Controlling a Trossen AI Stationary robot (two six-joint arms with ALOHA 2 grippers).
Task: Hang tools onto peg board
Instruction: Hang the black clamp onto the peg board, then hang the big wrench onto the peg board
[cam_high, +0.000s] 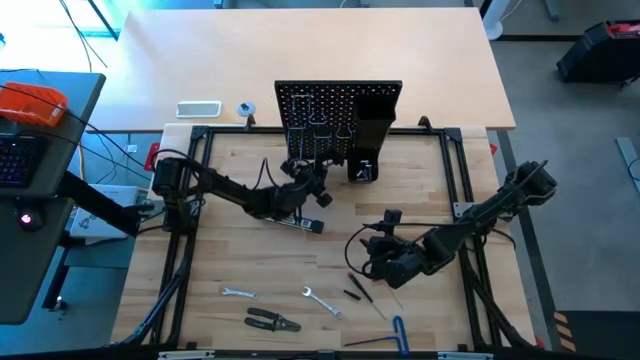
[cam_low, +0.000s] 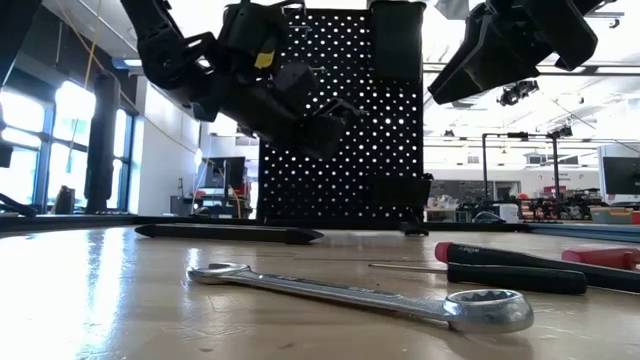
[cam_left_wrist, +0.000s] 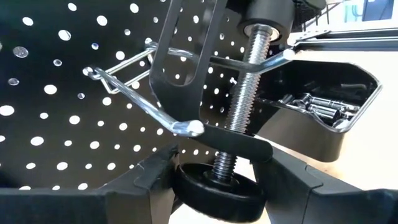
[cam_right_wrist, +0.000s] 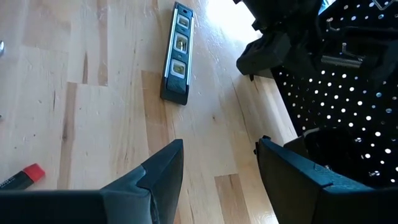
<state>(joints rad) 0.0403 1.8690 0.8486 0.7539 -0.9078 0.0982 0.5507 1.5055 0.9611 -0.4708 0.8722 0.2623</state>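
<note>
Two dark, matte arms, built of chunky jointed segments, black cables looping along them. The left arm (cam_high: 230, 190) carries a small yellow label near its wrist; the right arm (cam_high: 480, 220) shows blocky black housings. Fingers (cam_right_wrist: 155, 180) are angular, black.

Counter (cam_right_wrist: 93, 93) is pale wood with visible grain, smooth with a slight sheen. Peg board (cam_left_wrist: 50, 93) looks like matt black metal, hooks (cam_left_wrist: 137, 102) are shiny bare wire. C-clamp (cam_left_wrist: 186, 68) has a dark smooth frame, bright threaded steel screw. Wrench (cam_low: 360, 295) is polished chrome, pretty glossy.
</note>
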